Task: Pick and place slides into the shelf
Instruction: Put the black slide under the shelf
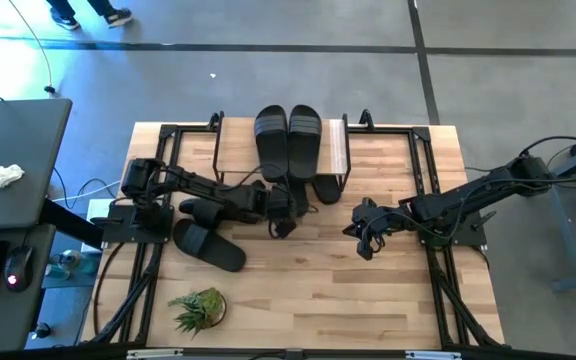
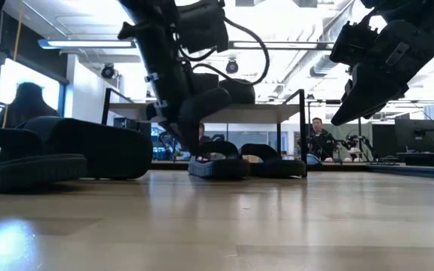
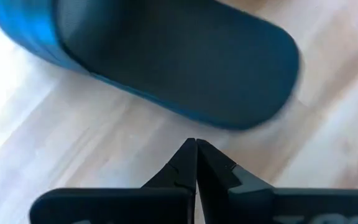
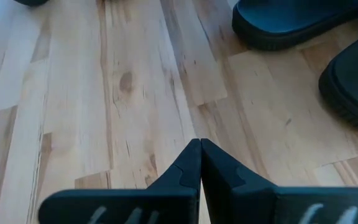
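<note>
The shelf (image 1: 340, 148) is seen standing at the far middle of the bench (image 1: 308, 280), its light plank top carried by a thin black frame. Two slides (image 1: 288, 140) are being carried on that top, lying side by side and touching. In the low view, two more slides (image 2: 218, 164) are seen lying on the bench under the shelf's top (image 2: 224, 113), close together; from above, only their ends are showing past the shelf's near edge. They are resting on the bench itself.

Two further slides are lying outside the shelf on the left part of the bench: one (image 1: 209, 246) is lying flat at a slant, and another (image 1: 200, 210) is lying just beside the left arm, partly hidden by it.

The left hand (image 1: 283, 226) is being held low over the bench just in front of the shelf, with its fingers (image 3: 185, 163) clenched together on nothing; a slide (image 3: 179, 62) is lying just beyond its tips, not touched by them. The right hand (image 1: 366, 246) is hanging over bare wood right of middle, well apart from the shelf, its fingers (image 4: 191, 163) likewise pressed shut and holding nothing.

A small green plant (image 1: 198, 308) is sitting near the front left corner of the bench.
</note>
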`<state>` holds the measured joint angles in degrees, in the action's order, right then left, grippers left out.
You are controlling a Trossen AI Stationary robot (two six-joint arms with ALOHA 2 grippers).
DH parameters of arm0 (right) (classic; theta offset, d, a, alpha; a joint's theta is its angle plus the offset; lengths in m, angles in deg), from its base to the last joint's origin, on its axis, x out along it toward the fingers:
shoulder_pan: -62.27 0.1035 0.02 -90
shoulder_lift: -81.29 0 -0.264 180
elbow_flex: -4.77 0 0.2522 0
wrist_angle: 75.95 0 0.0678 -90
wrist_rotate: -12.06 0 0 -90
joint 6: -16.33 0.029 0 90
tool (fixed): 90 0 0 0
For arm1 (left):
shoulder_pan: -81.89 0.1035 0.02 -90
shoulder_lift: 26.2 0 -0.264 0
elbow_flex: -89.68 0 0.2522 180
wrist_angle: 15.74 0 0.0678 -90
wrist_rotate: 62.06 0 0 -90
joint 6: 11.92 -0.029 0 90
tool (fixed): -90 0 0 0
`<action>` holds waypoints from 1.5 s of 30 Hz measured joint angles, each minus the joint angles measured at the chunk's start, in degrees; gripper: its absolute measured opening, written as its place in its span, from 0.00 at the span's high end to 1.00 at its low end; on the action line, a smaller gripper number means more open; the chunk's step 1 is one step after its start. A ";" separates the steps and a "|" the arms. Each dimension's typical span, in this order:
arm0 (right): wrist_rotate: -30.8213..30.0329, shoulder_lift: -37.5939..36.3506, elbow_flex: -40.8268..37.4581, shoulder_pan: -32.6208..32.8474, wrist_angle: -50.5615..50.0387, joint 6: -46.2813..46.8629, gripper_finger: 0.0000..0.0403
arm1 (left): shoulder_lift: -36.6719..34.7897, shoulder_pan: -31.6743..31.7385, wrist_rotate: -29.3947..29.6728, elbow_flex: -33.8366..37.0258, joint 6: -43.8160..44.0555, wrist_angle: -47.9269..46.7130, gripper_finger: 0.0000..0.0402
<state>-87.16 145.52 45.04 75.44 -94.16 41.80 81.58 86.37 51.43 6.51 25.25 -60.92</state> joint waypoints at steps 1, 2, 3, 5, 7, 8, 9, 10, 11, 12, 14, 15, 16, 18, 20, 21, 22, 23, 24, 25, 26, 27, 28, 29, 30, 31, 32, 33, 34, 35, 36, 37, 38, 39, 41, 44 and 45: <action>0.21 0.00 0.00 0.14 0.00 0.10 1.00 | -0.02 0.29 0.20 0.00 0.56 0.04 1.00; 0.22 0.00 0.00 0.35 0.00 0.27 1.00 | -0.02 0.61 0.30 0.00 1.03 -0.08 1.00; 0.24 0.00 0.00 0.61 -0.02 0.48 1.00 | -0.02 0.86 0.26 0.00 1.67 -0.07 1.00; 0.10 0.00 0.00 1.22 -0.02 0.51 1.00 | -0.02 1.47 -0.33 0.00 2.61 -0.05 1.00; -0.32 0.00 0.00 1.66 -0.07 0.46 1.00 | -0.02 1.94 -1.12 0.41 3.66 0.50 1.00; -0.39 0.00 0.00 1.83 -0.08 0.46 1.00 | -0.02 2.03 -0.93 1.02 3.92 1.52 1.00; -0.46 0.00 0.00 1.95 -0.09 0.46 1.00 | 0.00 2.03 -0.44 1.70 4.04 2.59 1.00; -0.46 0.00 0.00 1.97 -0.13 0.46 1.00 | 0.00 2.05 0.10 2.33 4.06 3.38 1.00; -0.46 0.00 0.00 1.97 -0.15 0.46 1.00 | 0.00 2.42 0.26 2.89 4.06 4.41 1.00; -0.46 0.00 0.00 1.97 -0.17 0.46 1.00 | 0.00 2.62 -0.20 3.37 4.09 5.31 1.00; -0.48 0.00 0.00 1.97 -0.22 0.44 1.00 | -0.01 2.79 -2.68 4.95 4.85 6.66 1.00; -0.48 0.00 0.00 1.97 -0.27 0.48 1.00 | 0.09 2.79 -3.15 6.18 5.05 8.28 1.00; -0.48 0.00 0.00 1.97 -0.34 0.60 1.00 | 0.16 2.68 -3.50 7.48 5.08 10.88 1.00; -0.41 0.00 0.00 1.97 -0.48 0.64 1.00 | -0.31 2.21 -4.23 9.57 5.31 16.80 1.00; -0.43 0.00 0.00 1.97 -0.48 1.32 1.00 | -1.76 1.84 -4.94 11.39 5.74 20.68 1.00; -0.46 0.00 0.00 1.97 -0.48 1.48 1.00 | -2.15 1.32 -4.97 12.02 6.26 22.84 1.00; -0.46 0.00 0.00 1.97 -0.48 1.53 1.00 | -2.71 0.99 -4.80 12.91 7.10 23.50 1.00; -0.47 0.00 0.00 1.97 -0.48 1.53 1.00 | -3.16 0.90 -3.89 13.72 7.90 23.91 1.00; -0.49 0.01 0.00 1.97 -0.50 1.52 1.00 | -3.68 0.81 -3.24 14.52 8.80 24.94 1.00; -0.68 0.00 -0.02 1.97 -0.52 1.52 1.00 | -4.23 0.65 -2.57 15.33 9.99 25.95 1.00; -0.83 0.00 -0.02 1.97 -0.50 1.53 1.00 | -4.71 0.81 -2.02 16.10 11.39 27.16 1.00; -0.83 0.00 -0.02 1.97 -0.50 1.53 1.00 | -5.10 0.85 -1.94 16.90 13.09 27.80 1.00; -0.85 0.00 -0.02 1.97 -0.50 1.56 1.00 | -5.21 0.87 -1.42 17.70 14.86 28.43 1.00; -0.85 0.00 -0.02 1.97 -0.48 1.73 1.00 | -5.11 0.87 -0.94 18.31 16.20 29.48 1.00; -0.85 0.00 -0.02 1.97 -0.48 1.93 1.00 | -5.07 0.81 -0.85 18.90 16.93 30.90 1.00; -0.90 0.00 -0.02 1.97 -0.48 2.15 1.00 | -5.07 0.76 -0.73 19.27 17.26 32.74 1.00; -1.02 0.00 -0.02 1.97 -0.46 2.65 1.00 | -5.07 0.75 -0.76 19.57 17.40 34.84 1.00; -1.28 0.00 -0.02 1.97 -0.46 2.86 1.00 | -5.14 0.72 -0.79 19.94 17.69 36.34 1.00; -1.33 0.00 -0.02 1.97 -0.46 3.04 1.00 | -5.18 0.72 -0.70 20.39 18.15 37.41 1.00; -1.34 0.00 -0.02 1.97 -0.46 3.08 1.00 | -5.13 0.72 -0.33 20.79 18.68 38.18 1.00; -1.35 0.00 -0.02 1.97 -0.46 3.22 1.00 | -5.13 0.72 0.39 21.17 19.27 38.79 1.00; -1.37 0.00 -0.02 1.97 -0.46 3.41 1.00 | -5.13 0.76 0.94 21.38 20.30 39.49 1.00; -1.48 0.00 -0.02 1.97 -0.46 3.95 1.00 | -5.13 0.76 1.13 21.50 21.38 40.25 1.00; -1.69 0.00 -0.02 1.97 -0.44 4.20 1.00 | -5.13 0.78 1.35 21.69 21.88 40.96 1.00; -1.77 0.00 -0.02 1.97 -0.44 4.33 1.00 | -5.13 0.77 2.48 21.87 22.85 41.13 1.00; -1.78 0.00 -0.02 1.97 -0.44 4.55 1.00 | -5.13 0.76 4.54 21.88 25.21 39.88 1.00; -1.77 0.00 -0.02 1.97 -0.42 4.55 1.00 | -5.13 0.76 4.70 21.88 26.06 39.18 1.00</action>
<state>-88.93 145.52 45.01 77.41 -94.58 46.35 76.45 87.13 56.14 28.39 51.31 -21.74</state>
